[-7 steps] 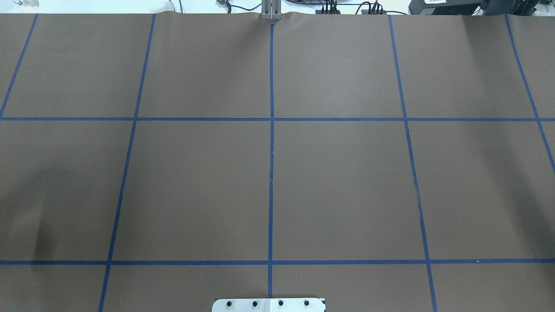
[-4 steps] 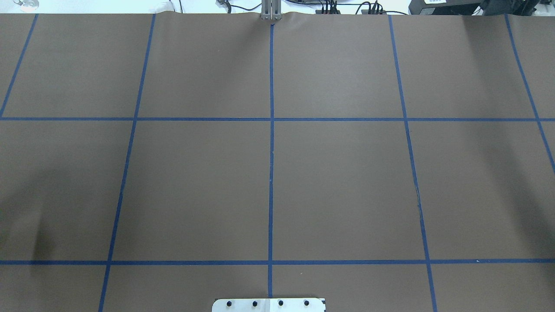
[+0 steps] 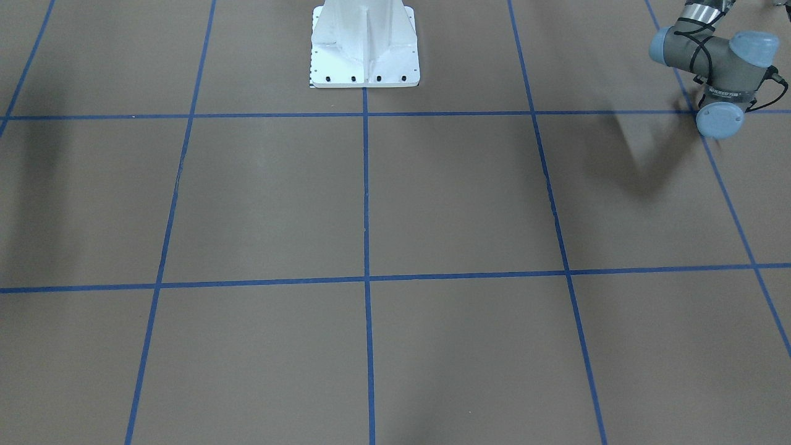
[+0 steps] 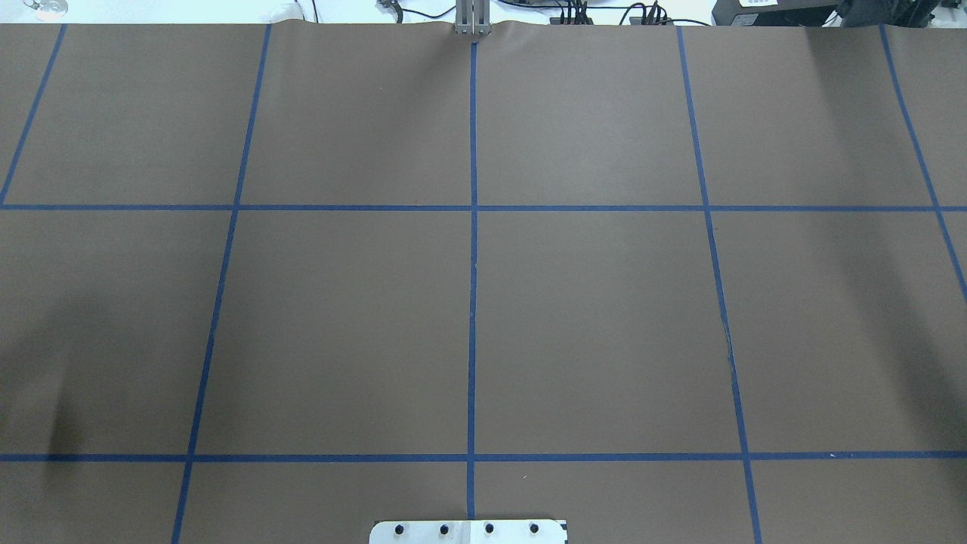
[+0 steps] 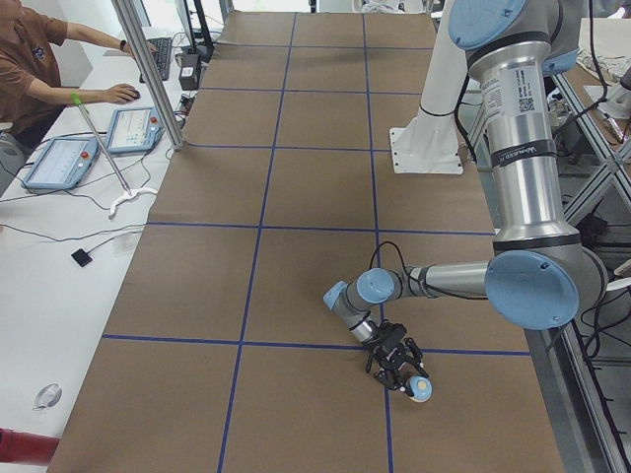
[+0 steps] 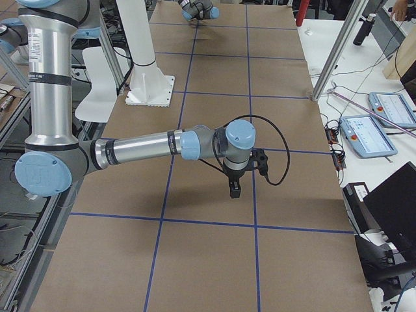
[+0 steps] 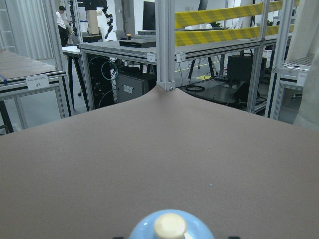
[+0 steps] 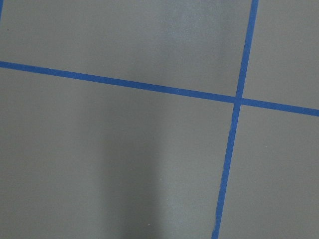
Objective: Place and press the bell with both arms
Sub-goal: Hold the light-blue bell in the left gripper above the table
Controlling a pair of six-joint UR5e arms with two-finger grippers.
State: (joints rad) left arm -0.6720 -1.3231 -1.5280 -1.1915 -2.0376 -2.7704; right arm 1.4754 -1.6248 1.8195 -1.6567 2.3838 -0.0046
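The black two-finger left gripper (image 5: 408, 376) sits low over the brown paper-covered table (image 4: 604, 317). It is at the end of the grey-and-silver left arm (image 5: 523, 197) with light-blue joint caps. The small light-blue dome-shaped bell (image 5: 421, 390), with a cream button on top, is right at this gripper's tips. In the left wrist view the bell stands upright at the bottom edge, with a dark sliver of the gripper on either side. I cannot tell whether the gripper is pressing on the bell or standing just off it, nor whether the bell's base touches the table.

The black two-finger right gripper (image 6: 234, 190) hangs from the grey-and-silver right arm (image 6: 136, 148). It points straight down above the table, well apart from the bell. It shows only in a side view, so I cannot tell how far open it is, but it holds nothing. Below it, the right wrist view shows a crossing of blue tape lines (image 8: 237, 100). The white bolted pedestal (image 3: 364, 49) stands between the two grippers, back on the robot's side.
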